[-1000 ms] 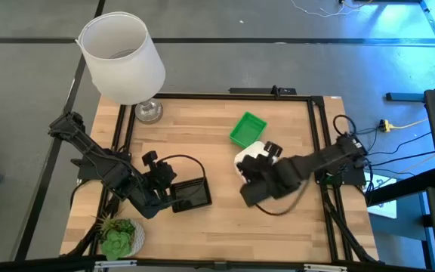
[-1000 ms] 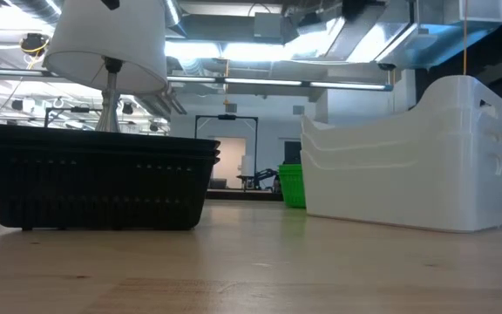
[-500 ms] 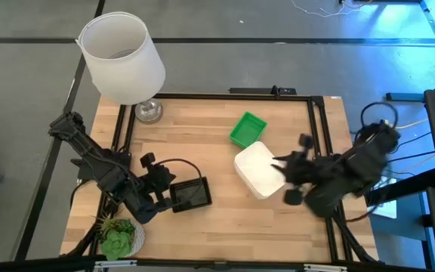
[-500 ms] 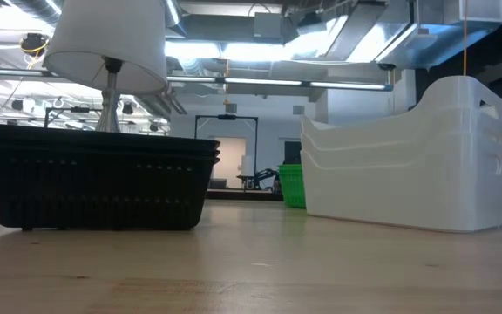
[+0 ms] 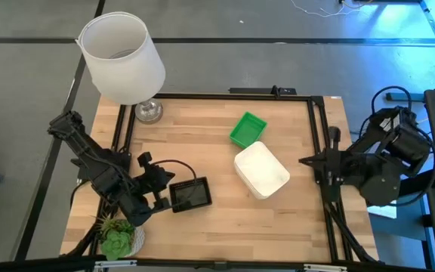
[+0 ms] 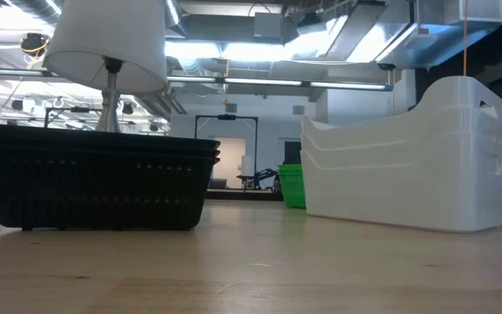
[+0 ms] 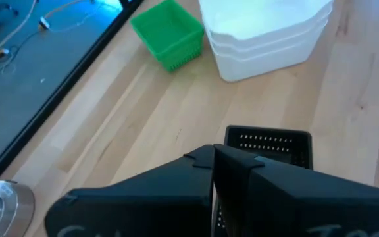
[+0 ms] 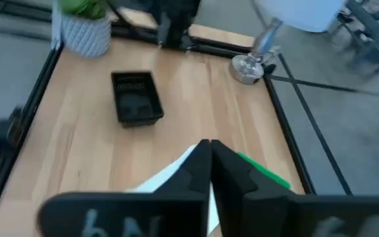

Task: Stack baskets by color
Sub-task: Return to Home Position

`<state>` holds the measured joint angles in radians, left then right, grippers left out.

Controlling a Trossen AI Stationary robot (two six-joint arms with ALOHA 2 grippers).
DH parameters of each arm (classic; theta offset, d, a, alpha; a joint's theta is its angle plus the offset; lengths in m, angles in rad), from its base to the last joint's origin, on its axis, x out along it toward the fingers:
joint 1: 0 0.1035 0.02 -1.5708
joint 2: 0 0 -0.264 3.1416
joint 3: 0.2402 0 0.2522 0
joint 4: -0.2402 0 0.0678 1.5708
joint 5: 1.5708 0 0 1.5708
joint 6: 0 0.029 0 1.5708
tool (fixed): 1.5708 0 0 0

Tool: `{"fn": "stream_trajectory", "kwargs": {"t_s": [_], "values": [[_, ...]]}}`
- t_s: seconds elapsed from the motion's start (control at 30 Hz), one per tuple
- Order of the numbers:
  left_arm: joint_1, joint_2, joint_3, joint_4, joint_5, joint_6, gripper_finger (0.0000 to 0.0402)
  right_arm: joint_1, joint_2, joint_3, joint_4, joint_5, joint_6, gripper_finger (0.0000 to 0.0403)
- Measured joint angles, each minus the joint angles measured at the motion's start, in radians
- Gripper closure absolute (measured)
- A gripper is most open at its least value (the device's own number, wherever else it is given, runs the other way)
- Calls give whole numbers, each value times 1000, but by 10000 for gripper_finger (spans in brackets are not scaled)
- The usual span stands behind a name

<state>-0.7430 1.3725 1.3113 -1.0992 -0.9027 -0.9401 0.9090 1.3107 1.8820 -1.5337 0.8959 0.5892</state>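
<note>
Looking down from above, the left gripper (image 5: 161, 183) sits just beside the black baskets (image 5: 191, 195) at the front left of the table (image 5: 217, 227). Its cable crosses them, and the jaws cannot be read from here. The white baskets (image 5: 261, 170) lie mid-table, with the green baskets (image 5: 248, 129) just behind them; whether the corners touch I cannot tell. The right gripper (image 5: 308, 161) hangs over the table's right edge, apart from the white stack. A lamp (image 5: 123, 57) stands at the back left corner and a plant (image 5: 119, 238) at the front left.

At table height, the white baskets show three nested rims, one inside another. The black ones also sit nested, probably three, though their dark rims blur together. The green baskets are mostly hidden behind the white stack, so their count is unreadable. The lamp's shade is cut off at the top.

The left wrist view shows that gripper's fingers pressed together over the black stack, hiding most of it.

The right wrist view shows its fingers likewise pressed together, covering much of the white and green baskets.
</note>
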Motion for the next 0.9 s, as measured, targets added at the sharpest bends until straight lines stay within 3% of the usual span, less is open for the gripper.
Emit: {"fn": "stream_trajectory", "kwargs": {"t_s": [0.3, 0.53, 0.77, 0.9], "values": [[-33, -52, 0, 1, -22, 12, 401, 110, -228, -256, 137, 55, -30, 401], [-59, -96, 0, 4, -80, 27, 401, 132, -424, -465, 399, -8, -60, 400], [-64, -118, 0, 10, -90, 33, 401, 128, -477, -569, 431, 0, -52, 400], [-64, -118, 0, 9, -101, 35, 401, 128, -471, -600, 450, -1, -149, 400]]}}
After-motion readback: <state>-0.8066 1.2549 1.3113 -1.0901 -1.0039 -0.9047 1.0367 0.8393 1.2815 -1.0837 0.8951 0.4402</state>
